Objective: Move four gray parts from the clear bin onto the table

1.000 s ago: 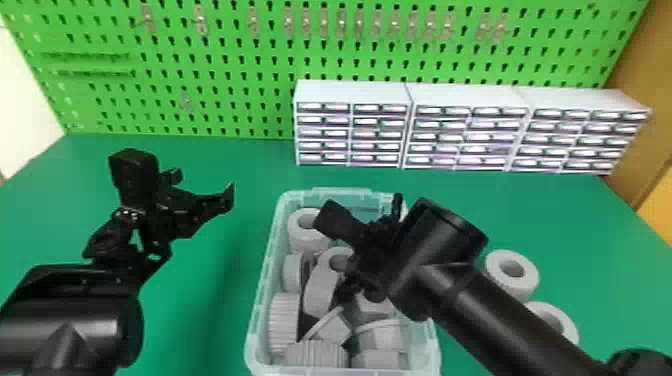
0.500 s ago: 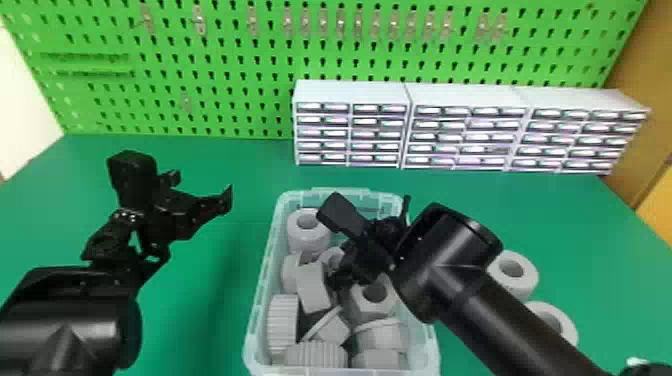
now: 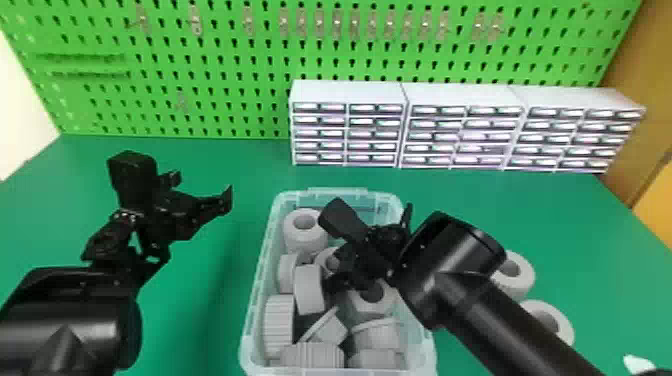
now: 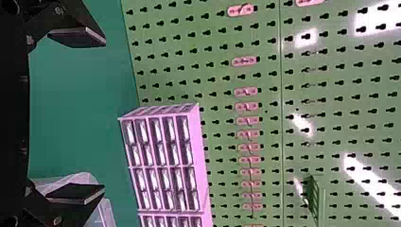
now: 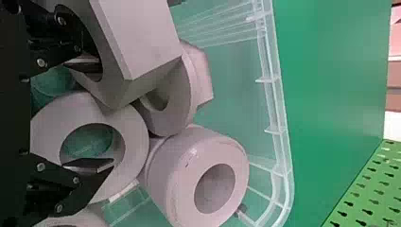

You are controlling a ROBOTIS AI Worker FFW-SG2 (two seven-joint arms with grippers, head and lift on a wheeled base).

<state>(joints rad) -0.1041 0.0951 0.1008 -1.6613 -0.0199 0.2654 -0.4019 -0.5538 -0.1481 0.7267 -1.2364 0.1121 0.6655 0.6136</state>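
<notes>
Gray parts (image 3: 309,290) around right gripper (image 3: 350,286), cabinets (image 3: 346,91) beyond, left gripper (image 3: 202,186) aside, all jaws apart.

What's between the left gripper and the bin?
Just a bare stretch of green table lies between the left gripper and the bin. You can see that in the head view.

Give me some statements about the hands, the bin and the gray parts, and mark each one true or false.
1. The right hand is at the bin. True.
2. The left hand is closed on a gray part. False: the left hand is open and empty.
3. Two gray parts lie on the table, right of the bin. True.
4. The drawers are in the bin. False: the drawers stand beyond it, by the pegboard.
</notes>
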